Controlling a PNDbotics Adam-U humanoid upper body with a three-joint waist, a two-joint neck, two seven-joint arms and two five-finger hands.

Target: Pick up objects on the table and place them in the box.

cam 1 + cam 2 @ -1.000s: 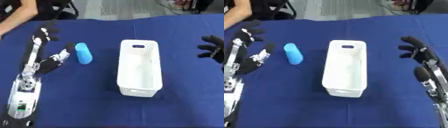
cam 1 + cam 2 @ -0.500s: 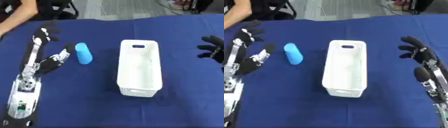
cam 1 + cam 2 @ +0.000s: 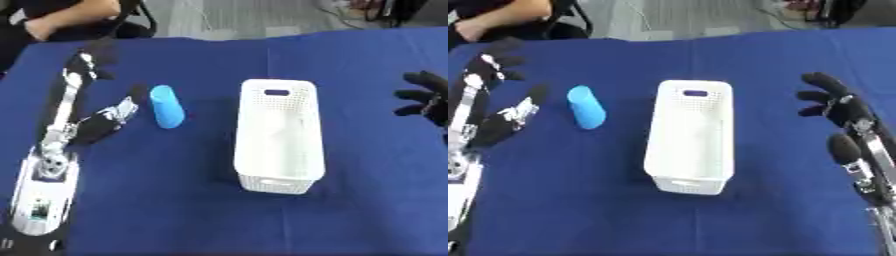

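Light-blue cylindrical object [image 3: 166,106] standing on blue tablecloth [image 3: 175,200], left of white perforated plastic box [image 3: 278,135]. Left hand [image 3: 92,112] hovering beside it, fingers released. Right hand [image 3: 833,105] idling, fingers relaxed. Risk: cylinder tipping over if nudged.

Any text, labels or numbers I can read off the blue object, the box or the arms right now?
None readable.
Blue cylinder: plain, no label showing.
White box: only its perforated pattern and handle slots, no print.
Left arm near the left hand: a small green and white patch low on the forearm, too blurred to read.
Right hand: no markings visible.
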